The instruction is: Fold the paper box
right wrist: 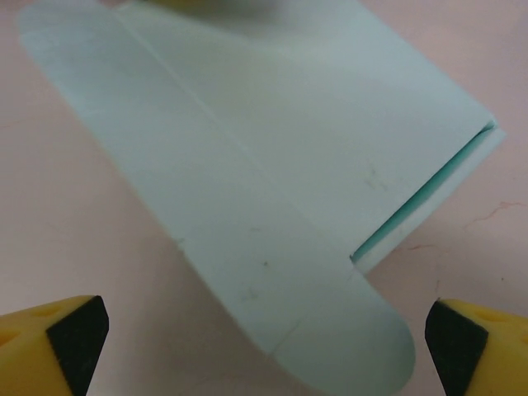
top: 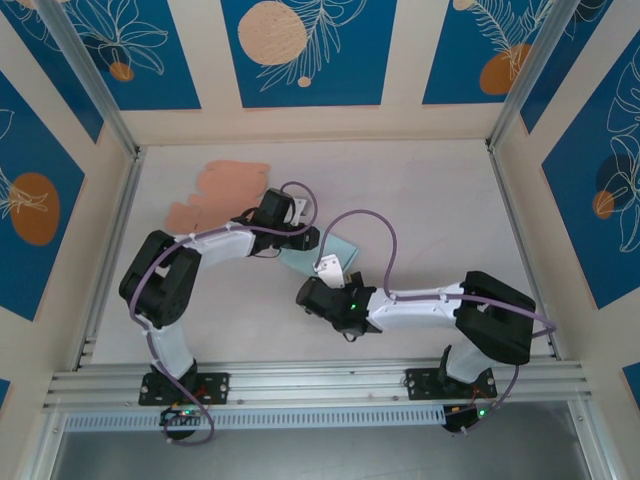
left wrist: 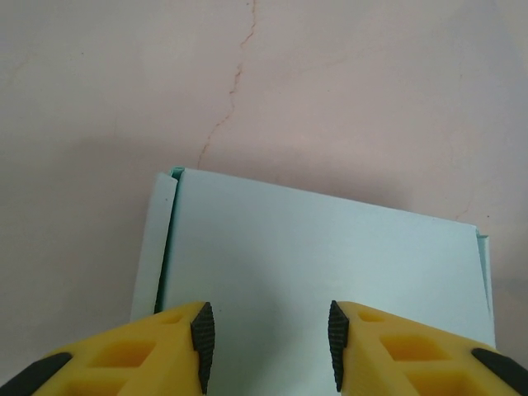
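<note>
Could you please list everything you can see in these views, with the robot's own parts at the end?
Light teal paper box: one, pale teal, table centre between the tools.
Flat peach-coloured sheets: a few overlapping, peach, table's far left.
Pale pink table: one, pinkish white, under everything.
Blue wall panels: several, blue with orange discs, around the table.
Metal rail: one, silver, near edge.
Left arm: one, black and white, purple cable, left of the box.
Right arm: one, same colours, right of the box.
Left tool: one, yellow fingers, black pads, apart over the box.
Right tool: one, yellow and black, wide open at the box's flap.
</note>
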`<state>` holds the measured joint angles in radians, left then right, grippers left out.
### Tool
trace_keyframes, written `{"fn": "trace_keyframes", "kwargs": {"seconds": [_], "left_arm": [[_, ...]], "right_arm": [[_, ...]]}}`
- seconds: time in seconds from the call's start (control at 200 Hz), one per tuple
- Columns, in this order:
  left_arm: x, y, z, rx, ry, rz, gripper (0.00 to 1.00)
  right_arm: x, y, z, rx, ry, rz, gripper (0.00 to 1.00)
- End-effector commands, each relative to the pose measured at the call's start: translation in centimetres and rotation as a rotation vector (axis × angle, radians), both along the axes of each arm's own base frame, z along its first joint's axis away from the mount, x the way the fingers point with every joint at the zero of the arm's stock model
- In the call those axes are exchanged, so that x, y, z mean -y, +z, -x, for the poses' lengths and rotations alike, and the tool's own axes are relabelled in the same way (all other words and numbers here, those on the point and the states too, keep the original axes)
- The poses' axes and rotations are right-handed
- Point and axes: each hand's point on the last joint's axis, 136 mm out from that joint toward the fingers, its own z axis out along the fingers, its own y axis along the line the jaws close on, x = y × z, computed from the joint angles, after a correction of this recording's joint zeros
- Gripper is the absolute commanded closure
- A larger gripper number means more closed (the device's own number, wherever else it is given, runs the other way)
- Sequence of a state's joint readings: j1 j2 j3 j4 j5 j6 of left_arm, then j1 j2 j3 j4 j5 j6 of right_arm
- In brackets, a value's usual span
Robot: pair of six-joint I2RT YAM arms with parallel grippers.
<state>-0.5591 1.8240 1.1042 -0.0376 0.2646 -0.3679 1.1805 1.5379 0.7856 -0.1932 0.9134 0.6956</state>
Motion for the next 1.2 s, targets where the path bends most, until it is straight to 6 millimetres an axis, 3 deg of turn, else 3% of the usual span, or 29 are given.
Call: {"fn": "trace_keyframes", "kwargs": {"seconds": [0.0, 0.08, 0.185, 0.275, 0.325, 0.52, 0.69, 0.96, 1.195], "left_arm": [[-0.5, -2.1, 0.3, -0.041, 0.012, -0.050, 0.57], [-0.7, -2.4, 0.4, -0.036, 0.017, -0.067, 0.57], [-1.3, -2.9, 0.4, -0.023, 0.030, -0.101, 0.57], [-1.5, -2.9, 0.3, -0.009, 0.049, -0.108, 0.58], [-1.5, -2.6, 0.2, -0.006, 0.060, -0.092, 0.58], [-2.0, -0.2, -0.3, 0.048, 0.128, -0.060, 0.56], [-3.9, 1.7, -0.6, 0.130, 0.198, -0.097, 0.46], [-5.0, 0.6, 0.0, 0.122, 0.199, -0.149, 0.41], [-8.3, -1.5, 0.8, 0.103, 0.274, -0.296, 0.41]], "right_arm": [[-0.1, 2.0, 1.1, -0.026, -0.008, -0.064, 0.00], [1.0, 3.7, 1.3, -0.041, -0.101, -0.131, 0.00], [3.1, 4.3, 1.2, -0.136, -0.236, -0.167, 0.01], [4.1, 4.2, 0.5, -0.225, -0.306, -0.178, 0.13], [4.3, 3.9, 0.0, -0.263, -0.323, -0.192, 0.22], [4.8, 1.9, -2.1, -0.358, -0.353, -0.282, 0.32], [4.5, 0.4, -3.4, -0.403, -0.343, -0.310, 0.31], [3.8, -1.3, -6.0, -0.425, -0.274, -0.308, 0.34], [3.9, -3.2, -6.3, -0.488, -0.268, -0.279, 0.47]]}}
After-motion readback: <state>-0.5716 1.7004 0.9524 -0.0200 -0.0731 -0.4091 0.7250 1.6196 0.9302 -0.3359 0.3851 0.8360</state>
